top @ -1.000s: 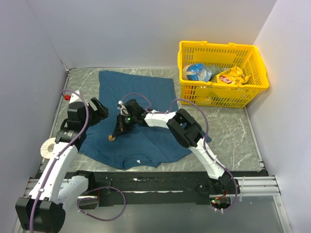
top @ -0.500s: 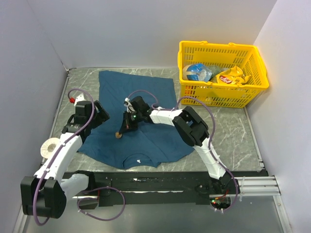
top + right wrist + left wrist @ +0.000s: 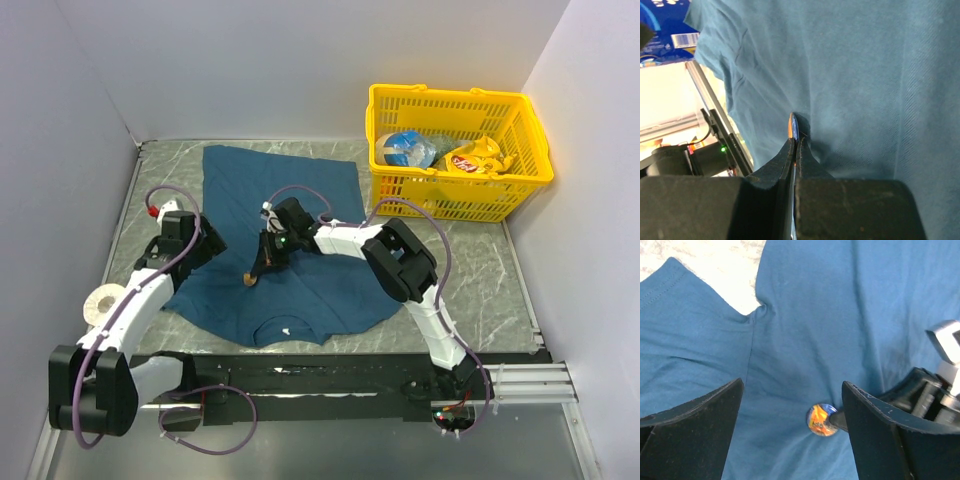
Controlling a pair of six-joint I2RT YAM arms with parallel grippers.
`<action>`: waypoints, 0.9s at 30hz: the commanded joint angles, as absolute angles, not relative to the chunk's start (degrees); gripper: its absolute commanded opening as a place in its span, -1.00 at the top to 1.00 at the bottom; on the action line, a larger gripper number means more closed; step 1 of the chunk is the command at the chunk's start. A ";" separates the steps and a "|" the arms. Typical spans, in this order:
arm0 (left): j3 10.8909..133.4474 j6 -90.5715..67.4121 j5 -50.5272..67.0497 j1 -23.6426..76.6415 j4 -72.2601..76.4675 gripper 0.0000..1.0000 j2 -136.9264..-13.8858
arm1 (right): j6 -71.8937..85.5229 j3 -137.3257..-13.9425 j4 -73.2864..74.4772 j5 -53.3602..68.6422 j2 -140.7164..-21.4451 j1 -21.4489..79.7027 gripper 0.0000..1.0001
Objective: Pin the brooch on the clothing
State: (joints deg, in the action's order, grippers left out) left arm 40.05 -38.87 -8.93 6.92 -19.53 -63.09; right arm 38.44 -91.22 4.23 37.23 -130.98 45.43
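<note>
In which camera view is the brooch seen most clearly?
The left wrist view: the brooch faces the camera, orange front plain. The right wrist view shows only its thin edge in the right gripper. The top view shows a speck.

The top external view looks down from above and behind my bases, far enough back to take in the whole table (image 3: 480,270). My left wrist camera looks down between my left fingers (image 3: 695,425), close above the T-shirt (image 3: 805,315). My right wrist camera sights along my right fingers (image 3: 810,165), very close to the cloth. All three views share the brooch (image 3: 822,419) and the cloth around it. The left wrist view also takes in my right gripper (image 3: 836,421).
</note>
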 commanded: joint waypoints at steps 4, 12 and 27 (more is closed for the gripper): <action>39.46 -40.69 -10.19 6.59 -16.53 -0.47 -67.06 | 36.48 -90.88 5.44 37.97 -123.40 44.82 1.00; 39.20 -40.43 -10.37 6.59 -15.91 -0.28 -70.22 | 33.75 -93.69 12.56 34.46 -123.05 44.30 1.00; 38.50 -41.04 -6.07 6.77 -13.18 0.98 -76.10 | 31.38 -95.97 18.45 33.93 -123.05 43.59 1.00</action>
